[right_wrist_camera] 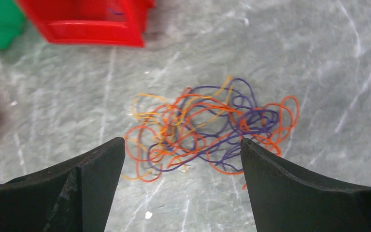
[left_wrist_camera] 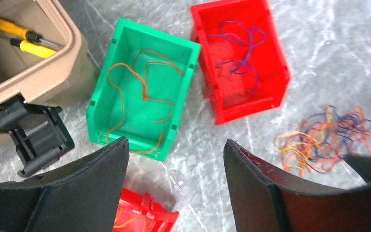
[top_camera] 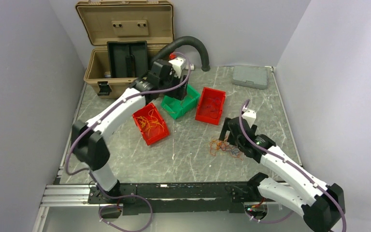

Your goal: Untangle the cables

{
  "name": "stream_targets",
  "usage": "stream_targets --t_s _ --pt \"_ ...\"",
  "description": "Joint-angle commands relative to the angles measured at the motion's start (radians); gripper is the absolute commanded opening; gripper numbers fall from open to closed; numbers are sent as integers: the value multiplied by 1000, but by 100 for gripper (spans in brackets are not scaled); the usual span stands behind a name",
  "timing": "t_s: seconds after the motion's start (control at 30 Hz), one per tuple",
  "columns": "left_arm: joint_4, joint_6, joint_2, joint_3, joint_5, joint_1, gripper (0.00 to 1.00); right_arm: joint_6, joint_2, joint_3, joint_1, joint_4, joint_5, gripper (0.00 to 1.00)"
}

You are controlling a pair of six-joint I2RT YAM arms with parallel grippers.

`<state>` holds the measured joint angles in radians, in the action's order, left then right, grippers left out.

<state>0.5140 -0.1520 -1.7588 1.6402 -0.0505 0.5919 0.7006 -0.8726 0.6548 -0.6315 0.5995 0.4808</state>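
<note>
Your right pincer [right_wrist_camera: 182,145] hangs spread over the cables [right_wrist_camera: 207,128].
The tangle lies on the table [right_wrist_camera: 319,58] just ahead of it, its long axis running side to side across the opening. Your left pincer [left_wrist_camera: 176,145] is spread too, with the green bin [left_wrist_camera: 157,36] just ahead.

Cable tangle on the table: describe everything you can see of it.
The cable tangle is a loose, flattish knot of thin flexible strands in orange, dark purple and some yellow. The strands loop through one another, with stray loops sticking out at the edges. It lies on the grey marbled table, apart from the red bin beyond it. The open right gripper hangs over it, a finger to each side; no strand looks gripped.
</note>
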Motion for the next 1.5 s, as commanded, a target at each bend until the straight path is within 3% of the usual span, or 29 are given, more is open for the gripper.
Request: stream_targets --t_s 0.0,0.13,0.23,0.3,0.37,0.47,0.5,0.7,0.83,0.9,0.97,1.0,1.07,1.27,1.47 --pt "-75 -16 155 -140 -36 39 75 65 -36 -29 111 37 -117 86" --pt "-181 -54 361 -389 -39 87 79 65 -56 -84 225 -17 -222 78" --pt "-245 -95 496 -551 -50 102 83 68 -73 -113 235 -60 -254 72" --pt "-273 -117 571 -638 -67 108 86 52 -96 -132 235 -104 -306 62" --pt "-286 -131 634 -704 -72 112 90 31 -129 -140 233 -145 -357 45" --pt "-316 -144 706 -779 -93 115 96 9 -173 -150 213 -212 -440 6" --pt "-322 -148 726 -793 -102 117 96 14 -182 -149 191 -231 -457 0" --pt "-354 -147 753 -843 -151 124 96 59 -235 -72 -62 -353 -517 0" --pt "-370 -145 742 -854 -175 125 96 65 -244 -33 -112 -418 -600 0" --pt "-388 -151 726 -860 -201 127 96 59 -221 -22 -112 -383 -567 20" --pt "-407 -160 706 -865 -227 130 96 52 -186 -14 -112 -330 -508 57" --pt "-417 -165 695 -867 -236 135 96 50 -166 -11 -111 -298 -474 67" --pt "-437 -173 674 -872 -243 145 96 44 -123 -6 -110 -238 -399 75" --pt "-463 -197 600 -862 -242 179 95 75 -33 -25 -104 -112 -255 76" --pt "-506 -227 488 -847 -282 231 91 76 -14 -105 -102 -129 -291 75"
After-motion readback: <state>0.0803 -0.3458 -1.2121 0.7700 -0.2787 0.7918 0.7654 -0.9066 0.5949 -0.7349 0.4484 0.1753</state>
